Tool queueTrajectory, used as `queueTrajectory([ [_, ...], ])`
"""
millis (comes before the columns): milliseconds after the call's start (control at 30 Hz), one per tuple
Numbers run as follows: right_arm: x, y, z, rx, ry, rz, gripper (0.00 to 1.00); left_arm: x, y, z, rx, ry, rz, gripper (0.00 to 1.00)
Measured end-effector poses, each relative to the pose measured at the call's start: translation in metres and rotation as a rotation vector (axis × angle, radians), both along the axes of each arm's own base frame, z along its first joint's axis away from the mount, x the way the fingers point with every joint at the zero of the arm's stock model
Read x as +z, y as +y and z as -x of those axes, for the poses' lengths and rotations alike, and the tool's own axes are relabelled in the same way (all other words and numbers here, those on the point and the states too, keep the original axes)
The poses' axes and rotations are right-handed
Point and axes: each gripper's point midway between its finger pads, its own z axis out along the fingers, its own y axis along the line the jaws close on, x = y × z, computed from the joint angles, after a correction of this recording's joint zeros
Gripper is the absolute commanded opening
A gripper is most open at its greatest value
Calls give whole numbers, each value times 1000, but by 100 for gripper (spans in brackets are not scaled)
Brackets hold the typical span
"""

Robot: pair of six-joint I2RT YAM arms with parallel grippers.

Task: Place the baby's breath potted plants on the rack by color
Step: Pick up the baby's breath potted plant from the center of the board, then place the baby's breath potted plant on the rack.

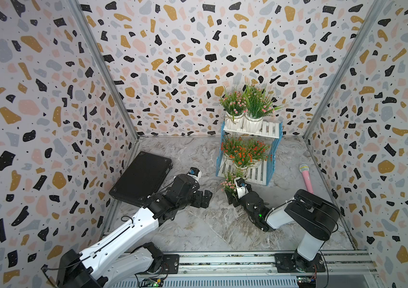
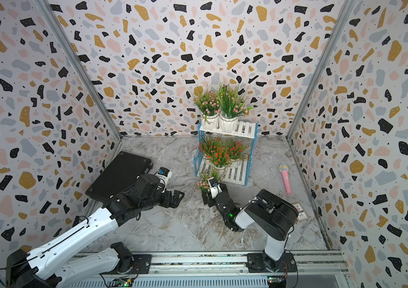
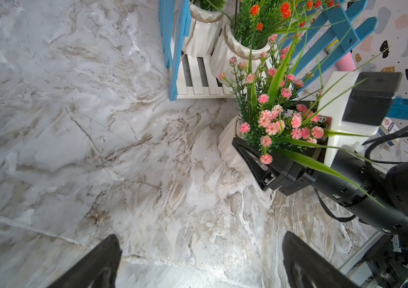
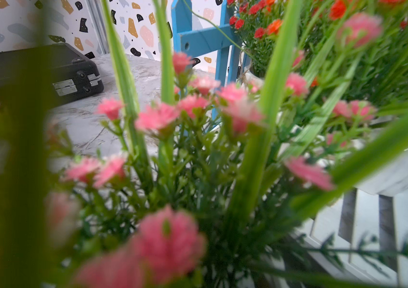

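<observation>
The rack (image 1: 270, 129) stands at the back of the floor in both top views. Two pink baby's breath potted plants (image 1: 246, 103) sit on its upper board, and orange-red ones (image 1: 244, 150) crowd the lower board. One more pink plant (image 1: 228, 183) stands on the floor at the rack's front left corner. My right gripper (image 1: 232, 190) straddles its white pot (image 3: 226, 149). One finger (image 3: 247, 159) lies against the pot's side; foliage hides the other. Pink blossoms (image 4: 168, 239) fill the right wrist view. My left gripper (image 1: 205, 197) hovers open and empty over bare floor (image 3: 201, 243).
A flat black case (image 1: 140, 178) lies at the left wall behind my left arm. A pink microphone (image 1: 306, 178) lies by the right wall, and a small card (image 2: 300, 212) sits near my right arm's elbow. Patterned walls close in three sides.
</observation>
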Motion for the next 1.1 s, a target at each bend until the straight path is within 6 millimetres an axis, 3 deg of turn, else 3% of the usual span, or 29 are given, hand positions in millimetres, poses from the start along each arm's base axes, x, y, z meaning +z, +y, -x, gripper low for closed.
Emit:
queueTrajectory([
  [167,26,-13,17,22,20,6,69,0,0,0,0,-1,0,99],
  [400,107,-34,38,21,8,-52,71,1,0,0,0,-2,2,99],
  [600,174,-50,37,-26,21,-6,72,-1,-1,0,-2,4,-1,99],
  [733,215,-66,25,-81,16,9,73,-1,-1,0,-2,4,0,99],
  [867,242,-89,3,-154,18,28,74,0,-1,0,-3,2,2,99],
  [1100,285,-123,-53,-260,23,40,74,4,0,1,-3,-10,12,99],
])
